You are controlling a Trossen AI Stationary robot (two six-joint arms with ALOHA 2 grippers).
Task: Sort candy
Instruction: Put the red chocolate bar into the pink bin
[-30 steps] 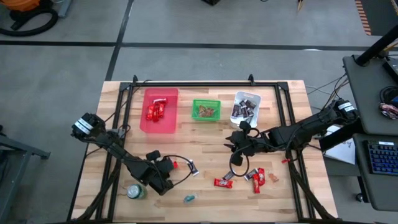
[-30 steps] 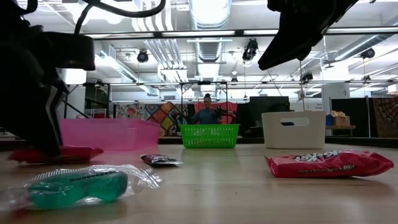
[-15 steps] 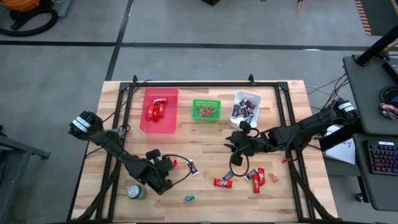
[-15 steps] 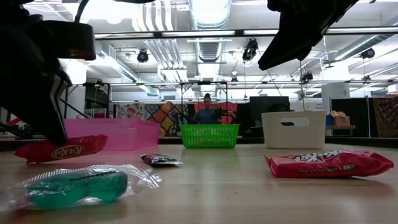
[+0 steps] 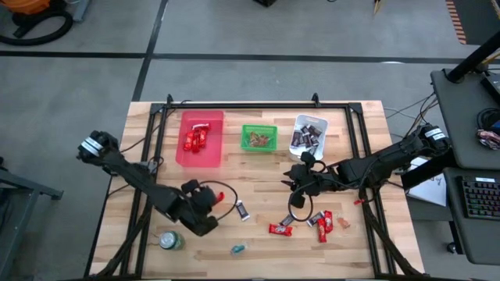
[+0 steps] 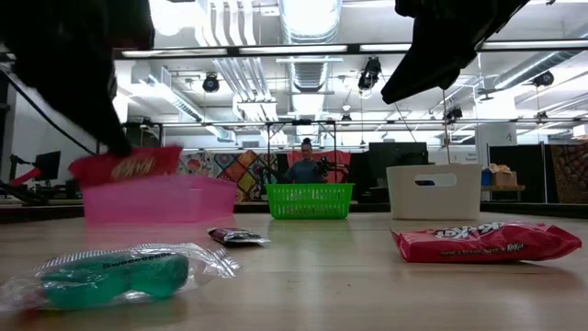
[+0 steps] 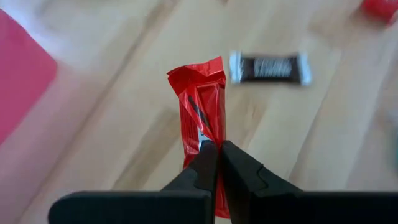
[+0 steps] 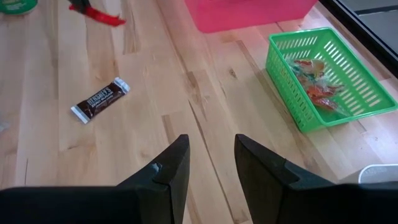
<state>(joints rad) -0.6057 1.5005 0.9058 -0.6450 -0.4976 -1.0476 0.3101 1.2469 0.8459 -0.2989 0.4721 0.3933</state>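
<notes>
Left claw (image 5: pixel 216 197): clamped on red-wrapped candy bar (image 7: pixel 204 124), raised off desk; pink plastic bin (image 5: pixel 201 139) lies beyond, left arm nearer.

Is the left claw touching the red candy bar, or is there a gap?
Touching. The left wrist view shows the left claw shut on the red candy bar, fingertips pinching its wrapper above the table.

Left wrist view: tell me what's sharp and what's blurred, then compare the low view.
Left wrist view: the red candy is fairly sharp, the dark candy and table soft. Low view: the held red candy blurs; ceiling lights glare.
</notes>
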